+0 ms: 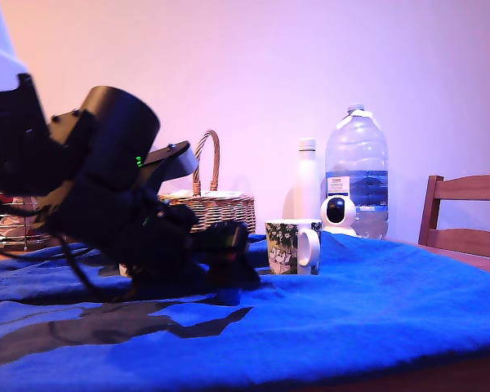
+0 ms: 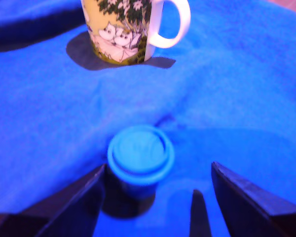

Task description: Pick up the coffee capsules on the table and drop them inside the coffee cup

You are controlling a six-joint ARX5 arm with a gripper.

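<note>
We see the black arm [image 1: 90, 175] bent low over the table, its gripper [image 2: 155, 197] down at the blue cloth [image 1: 376, 302] and aimed toward the mug [image 1: 294, 247] on the exterior view's right. In the wrist view the claw stands wide, its two dark fingers [image 2: 71, 202] spread apart with a blue capsule [image 2: 140, 159] sitting between them; the capsule stands on the cloth close against one finger and well clear of the other, and nothing is gripped. The capsule is small and round, with a flanged rim and a flat top that looks a lighter blue than the cloth. Beyond it the mug stands upright on the cloth, a glossy white piece with a looped handle and a printed pattern of white flowers and dark leaves on yellow. The cloth is soft, napped and rumpled into folds. Behind the mug we see a wicker basket [image 1: 216, 204] with an arched handle, a slim white bottle [image 1: 308, 184], a large clear plastic water jug [image 1: 357, 167] whose label is too small to read, a small white round camera [image 1: 337, 214], and a wooden chair [image 1: 465, 216] at the exterior view's right edge.
</note>
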